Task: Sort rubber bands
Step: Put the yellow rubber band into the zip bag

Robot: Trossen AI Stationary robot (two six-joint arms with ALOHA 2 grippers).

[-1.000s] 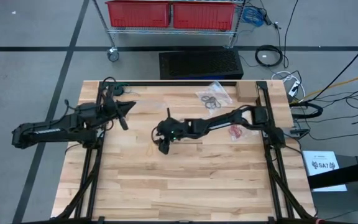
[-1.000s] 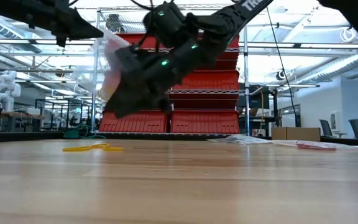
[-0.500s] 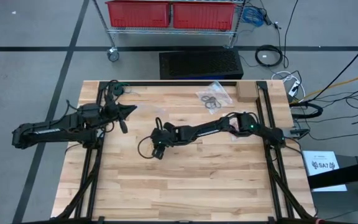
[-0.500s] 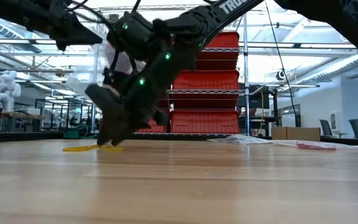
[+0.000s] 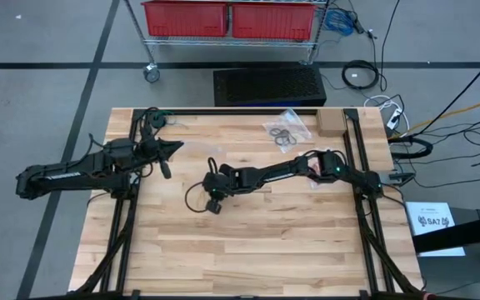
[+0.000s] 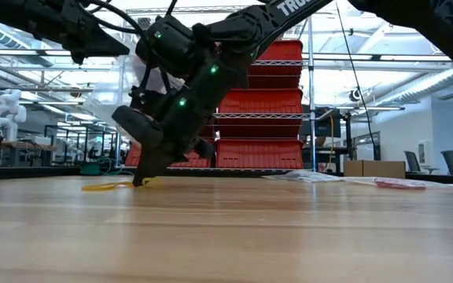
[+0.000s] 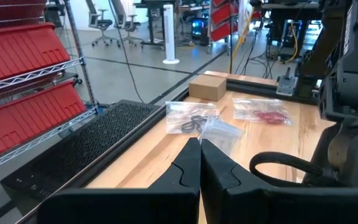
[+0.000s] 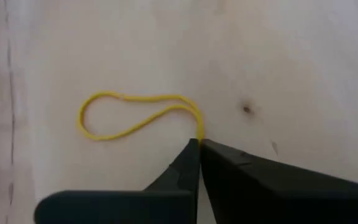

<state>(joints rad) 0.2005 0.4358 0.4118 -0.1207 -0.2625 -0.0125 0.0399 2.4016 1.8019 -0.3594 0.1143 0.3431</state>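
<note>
The right pincer [image 8: 199, 144] pressed down on the pale wooden surface [image 5: 248, 242] near its middle, fingertips pinched together on one end of a thin yellow rubber band loop [image 8: 135, 117], while the left pincer [image 7: 199, 148], closed on a clear plastic bag, hovered at the surface's left edge.

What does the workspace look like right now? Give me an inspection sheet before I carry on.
Surface: wooden table, bare across the near half.
Job's things: yellow rubber band flat on the wood, one end pinched; black bands in a clear bag; red bands in another clear bag.
Clutter: small cardboard box at the far right corner.
Grippers: right claw down at the table, shut on the yellow rubber band; left claw shut, raised over the table's far left, holding a clear plastic bag.
Cables: black loop beside the right claw; loose leads on the floor.
Surroundings: red bins on a wire rack; nobody seen.
</note>
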